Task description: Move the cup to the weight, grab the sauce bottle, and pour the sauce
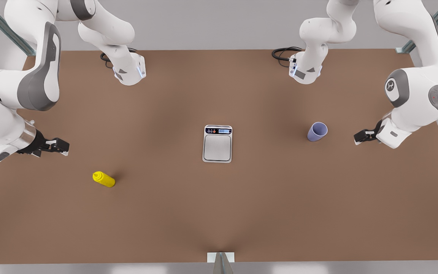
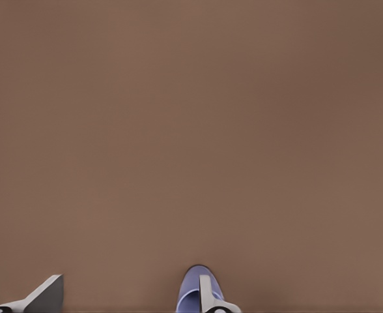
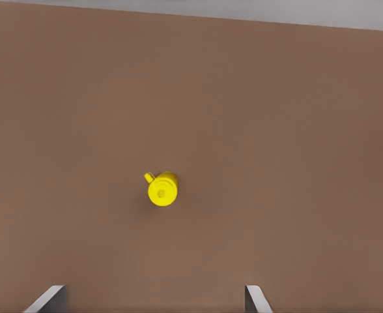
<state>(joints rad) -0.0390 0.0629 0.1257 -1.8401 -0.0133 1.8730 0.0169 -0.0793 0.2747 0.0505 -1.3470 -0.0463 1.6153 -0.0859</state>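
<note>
Both tools are spread wide and hold nothing. My left tool [image 1: 359,136] hovers at the front view's right, just beside the cup [image 1: 317,131], which stands upright on the counter [image 1: 219,213] and peeks past one fingertip [image 2: 206,293]. My right tool [image 1: 60,147] hangs at the front view's left, near the sauce bottle [image 1: 103,179], apart from it. Between cup and bottle, mid-counter, the weight [image 1: 218,143] lies flat, its plate bare.
</note>
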